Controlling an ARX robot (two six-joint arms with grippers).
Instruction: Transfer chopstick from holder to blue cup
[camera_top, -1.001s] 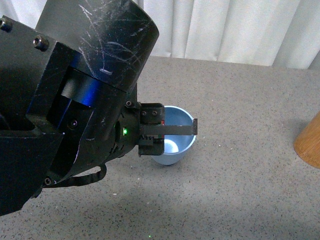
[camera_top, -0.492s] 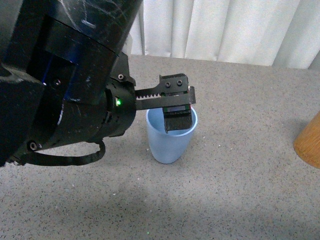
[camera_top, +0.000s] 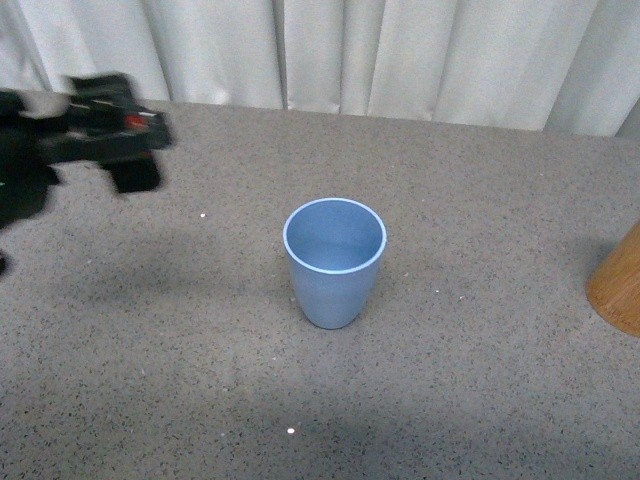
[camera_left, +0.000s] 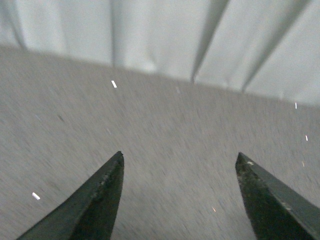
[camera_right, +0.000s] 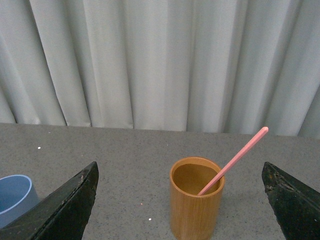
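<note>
The blue cup stands upright in the middle of the grey table, and nothing shows inside it. The tan wooden holder is cut off by the right edge of the front view. In the right wrist view the holder sits between the open fingers of my right gripper and some way beyond them. One pink chopstick leans out of it. The blue cup shows at the edge there. My left gripper is blurred at the far left, well away from the cup. In its own view my left gripper is open over bare table.
White curtains hang along the table's far edge. A few small white specks lie on the grey surface. My right arm does not show in the front view.
My left arm, which hung over the blue cup with its gripper at the rim, has swung up and away to the far left. The cup now stands uncovered.
</note>
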